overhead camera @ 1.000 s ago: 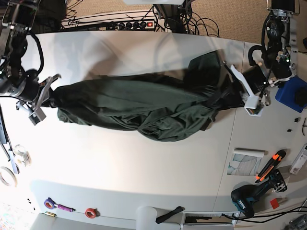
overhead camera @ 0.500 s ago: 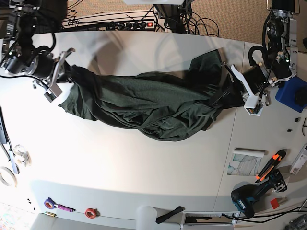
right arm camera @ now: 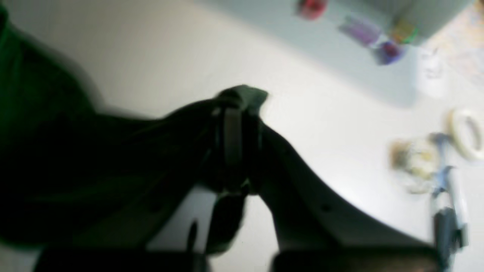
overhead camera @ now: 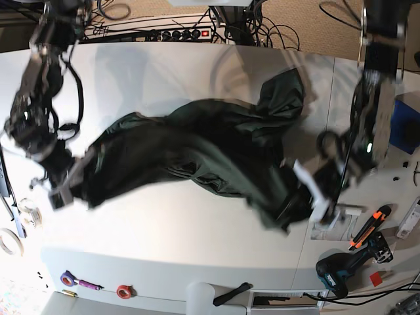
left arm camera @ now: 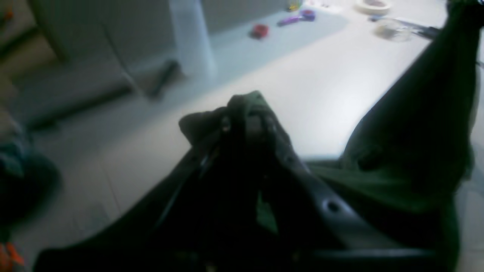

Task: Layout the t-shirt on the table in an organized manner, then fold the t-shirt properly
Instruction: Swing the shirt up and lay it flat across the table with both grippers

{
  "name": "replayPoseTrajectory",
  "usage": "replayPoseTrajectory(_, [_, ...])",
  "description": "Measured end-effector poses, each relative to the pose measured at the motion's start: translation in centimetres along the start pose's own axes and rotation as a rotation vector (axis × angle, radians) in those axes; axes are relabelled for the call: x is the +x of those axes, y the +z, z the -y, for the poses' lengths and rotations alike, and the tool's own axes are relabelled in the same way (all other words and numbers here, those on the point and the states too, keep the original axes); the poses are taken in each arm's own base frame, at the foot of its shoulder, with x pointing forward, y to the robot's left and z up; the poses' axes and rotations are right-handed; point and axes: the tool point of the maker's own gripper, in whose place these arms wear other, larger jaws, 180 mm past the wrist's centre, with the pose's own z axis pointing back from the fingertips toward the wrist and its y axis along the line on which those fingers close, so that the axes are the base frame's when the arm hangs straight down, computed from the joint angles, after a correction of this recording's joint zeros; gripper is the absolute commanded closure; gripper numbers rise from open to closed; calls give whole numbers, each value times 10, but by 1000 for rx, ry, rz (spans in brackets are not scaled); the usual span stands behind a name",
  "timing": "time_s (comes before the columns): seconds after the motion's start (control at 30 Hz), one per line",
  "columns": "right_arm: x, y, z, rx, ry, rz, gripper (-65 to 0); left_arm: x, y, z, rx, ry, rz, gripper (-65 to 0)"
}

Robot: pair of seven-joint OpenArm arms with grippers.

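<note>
Left wrist view, blurred: left gripper, jaws closed on a bunched fold of the shirt. Dark green cloth wraps the tips, and a wide sheet of it rises toward 2 o'clock, clear of the table. Right wrist view, also blurred: right gripper, jaws pinched on another fold, with a small tuft poking out at 12 o'clock. The rest of the cloth trails off toward 9 o'clock, and a tape roll lies at 3 o'clock. Base view: the shirt sits mid-table as a crumpled band slung from 8 o'clock, where the right gripper has one end, to 4 o'clock, where the left gripper has the other. A loose lobe rests toward 1 o'clock. Opposite ends are held, by judgement, so the arms can draw the cloth taut and shake it open. The step in hand is spreading: the layout is unfinished and no fold has begun. A drill lies at 5 o'clock near the left gripper, a possible snag for the low end.
</note>
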Motion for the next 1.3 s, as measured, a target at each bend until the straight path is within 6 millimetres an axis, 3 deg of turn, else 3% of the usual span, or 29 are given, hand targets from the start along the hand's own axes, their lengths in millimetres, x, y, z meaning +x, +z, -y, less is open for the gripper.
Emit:
replayPoseTrajectory(0.2, [48,-50,70,-109,-81,38,0,90,-28,-66,102,-131,109,0])
replayPoseTrajectory(0.37, [105,-70,124,-101,-248,107,0,167,-33,-121,191,-176,193,0])
replayPoseTrajectory(0.47, [155,-64,134,-24,-304,186,0,195,-30,-139,215,-157,226,0])
replayPoseTrajectory(0.57, [196,-48,130,59,-287,245,0,206,-22,-147,207,-116,212,0])
replayPoseTrajectory(0.63, [203,-43,128,78,-277,253,0,210,-13,-146,171,-91,222,0])
replayPoseTrajectory(0.67, [197,-43,125,92,-279,227,0,208,-8,-146,147,-76,209,0])
replayPoseTrajectory(0.73, [180,-47,117,112,-281,174,0,201,2,-142,94,-25,181,0])
replayPoseTrajectory(0.8, [157,-51,106,144,-278,123,0,179,8,-138,45,24,116,0])
replayPoseTrajectory(1.0, [67,-48,85,201,-284,-80,0,70,29,-127,1,190,-104,0])
replayPoseTrajectory(1.2, [-44,-25,80,182,-307,-323,0,-54,44,-70,-76,384,-285,0])
replayPoseTrajectory(1.3, [-98,-10,69,189,-317,-452,0,-102,57,-36,-118,461,-353,0])
